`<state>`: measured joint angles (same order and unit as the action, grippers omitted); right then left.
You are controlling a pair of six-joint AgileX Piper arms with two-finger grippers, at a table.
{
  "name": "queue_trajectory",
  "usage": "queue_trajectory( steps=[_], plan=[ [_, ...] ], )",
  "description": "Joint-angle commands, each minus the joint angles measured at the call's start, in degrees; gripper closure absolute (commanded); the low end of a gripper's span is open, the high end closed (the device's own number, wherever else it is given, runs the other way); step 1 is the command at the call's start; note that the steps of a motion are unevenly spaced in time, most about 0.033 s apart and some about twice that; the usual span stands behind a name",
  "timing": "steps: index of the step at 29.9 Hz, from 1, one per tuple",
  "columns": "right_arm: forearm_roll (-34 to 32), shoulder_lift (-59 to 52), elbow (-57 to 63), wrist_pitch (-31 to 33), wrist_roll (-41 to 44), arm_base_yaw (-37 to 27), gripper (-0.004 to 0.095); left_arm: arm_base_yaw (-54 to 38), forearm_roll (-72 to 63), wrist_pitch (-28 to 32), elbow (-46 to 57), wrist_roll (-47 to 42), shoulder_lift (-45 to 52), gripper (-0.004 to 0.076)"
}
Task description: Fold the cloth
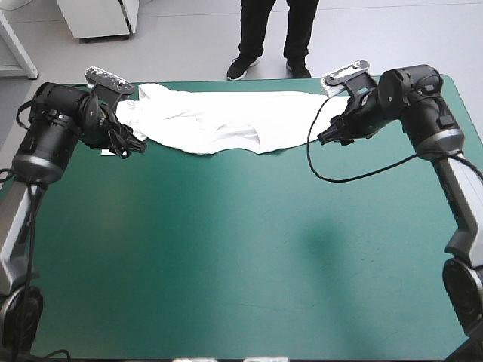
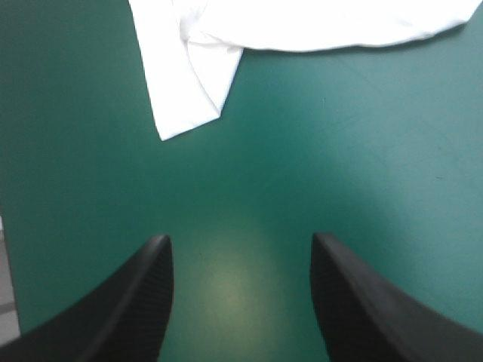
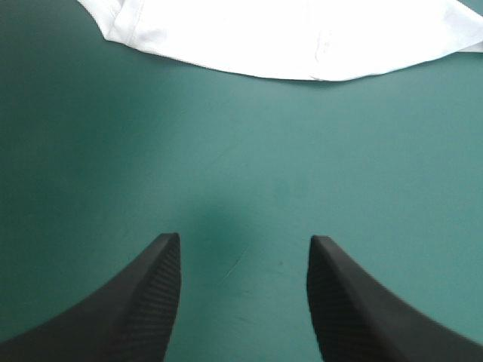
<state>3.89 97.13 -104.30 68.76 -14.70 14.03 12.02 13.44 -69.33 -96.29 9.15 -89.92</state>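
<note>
The white T-shirt (image 1: 219,121) lies in a long, loosely folded band along the table's far edge. My left gripper (image 1: 134,145) hovers at its left end, open and empty, with a sleeve (image 2: 189,83) ahead of its fingers. At the shirt's right end my right gripper (image 1: 324,138) is also open and holds nothing. The shirt's edge (image 3: 302,45) lies ahead of it, with bare teal-green cover between the fingertips. Neither gripper touches the cloth.
The teal-green table (image 1: 241,256) stretches bare from the shirt toward the near edge. The table's left edge (image 2: 4,286) shows beside my left gripper.
</note>
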Motion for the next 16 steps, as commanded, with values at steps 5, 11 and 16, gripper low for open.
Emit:
queue_trajectory(
  steps=[5,11,16],
  plan=[
    [2.3,3.6,-2.5,-4.4,-2.4,-0.4,0.0412,-6.7,-2.5,5.1,-8.3,1.1,-9.5,0.0322],
    [6.2,6.9,-6.2,-5.6,-3.9,-2.3,0.0412,-10.4,-6.0,5.5,-16.1,3.3,-18.6,0.0322],
    [8.7,7.5,-7.8,-5.5,-5.1,-5.4,0.0412,-14.6,-15.3,6.0,-21.3,7.0,-26.2,0.0321]
  ],
)
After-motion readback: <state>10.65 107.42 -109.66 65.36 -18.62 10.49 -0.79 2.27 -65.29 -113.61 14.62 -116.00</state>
